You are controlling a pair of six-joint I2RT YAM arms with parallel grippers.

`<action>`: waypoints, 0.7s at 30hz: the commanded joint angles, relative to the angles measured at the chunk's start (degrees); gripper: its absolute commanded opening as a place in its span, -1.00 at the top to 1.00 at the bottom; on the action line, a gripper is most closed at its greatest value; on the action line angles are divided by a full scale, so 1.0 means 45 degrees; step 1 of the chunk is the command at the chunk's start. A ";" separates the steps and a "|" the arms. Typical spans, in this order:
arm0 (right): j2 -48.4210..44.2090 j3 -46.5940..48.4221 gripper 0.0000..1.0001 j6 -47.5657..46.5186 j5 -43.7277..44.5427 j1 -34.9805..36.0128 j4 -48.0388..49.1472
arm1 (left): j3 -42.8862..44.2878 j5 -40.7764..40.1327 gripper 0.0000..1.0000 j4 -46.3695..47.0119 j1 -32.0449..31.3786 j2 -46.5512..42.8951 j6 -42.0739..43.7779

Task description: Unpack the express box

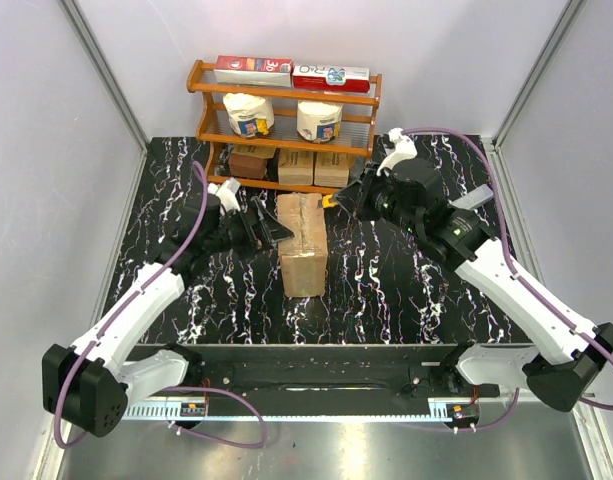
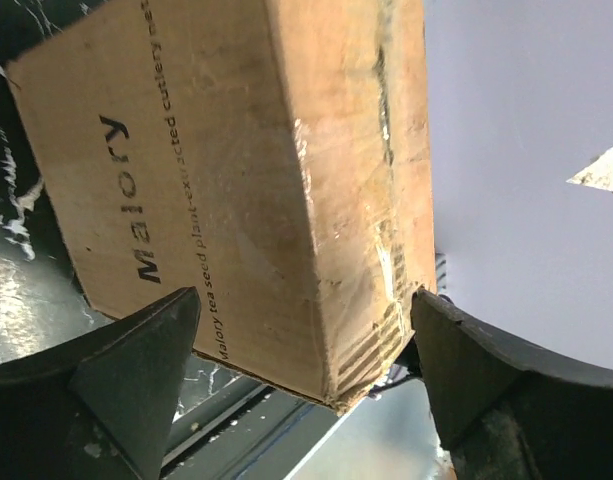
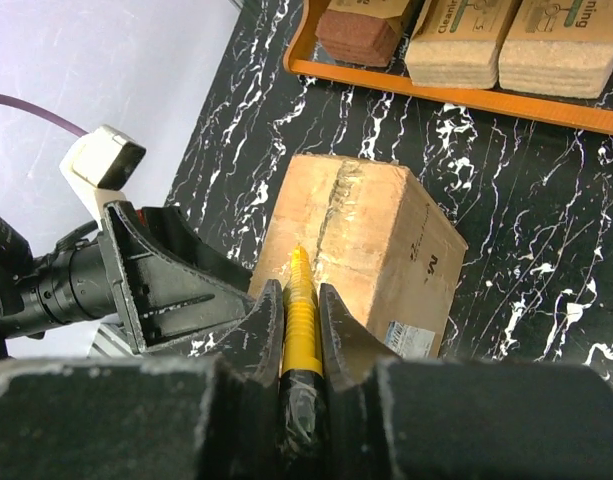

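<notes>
The express box (image 2: 236, 190) is framed between the wide-spread fingers of the left gripper (image 2: 304, 305); a yellow tool (image 3: 299, 320) is clamped by the closed fingers of the right gripper (image 3: 298, 292) — tip by the box's right edge.

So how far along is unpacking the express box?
Done: the right claw is shut on a yellow cutter. In hand: its tip sits by the right edge of the express box, while the open left claw brackets the box's end. Left: cutting the tape, opening the flaps, taking out the contents; the box looks sealed.
</notes>
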 commanded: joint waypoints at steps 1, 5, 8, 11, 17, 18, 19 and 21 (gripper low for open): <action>0.0206 -0.0067 1.00 -0.0267 0.0330 -0.0042 0.0188 | -0.1214 0.1309 -0.74 0.2272 -0.0160 -0.0301 -0.2158; 0.0537 -0.0028 1.00 -0.0423 0.0193 -0.0061 0.0266 | -0.1608 0.1175 -0.47 0.3115 -0.0589 -0.0223 -0.3234; 0.0733 0.0030 1.00 -0.0560 0.0134 -0.0061 0.0285 | -0.1530 0.1154 -0.29 0.3212 -0.0804 -0.0144 -0.3624; 0.0929 -0.0009 1.00 -0.0658 0.0076 -0.0062 0.0324 | -0.1686 0.1193 -0.20 0.3757 -0.0941 -0.0164 -0.4306; 0.1222 0.0186 1.00 -0.0951 0.0017 -0.0062 0.0442 | -0.2234 0.1234 -0.30 0.4758 -0.0922 -0.0106 -0.4783; 0.1241 0.0245 1.00 -0.1048 0.0017 -0.0062 0.0461 | -0.2079 0.1059 -0.37 0.4466 -0.0903 -0.0086 -0.4469; 0.1280 0.0381 1.00 -0.1107 0.0036 -0.0062 0.0461 | -0.1594 0.0593 -0.43 0.3728 -0.0903 -0.0067 -0.4118; 0.1319 0.0498 1.00 -0.1262 0.0056 -0.0042 0.0539 | -0.0948 0.0064 -0.63 0.2904 -0.0844 0.0070 -0.3044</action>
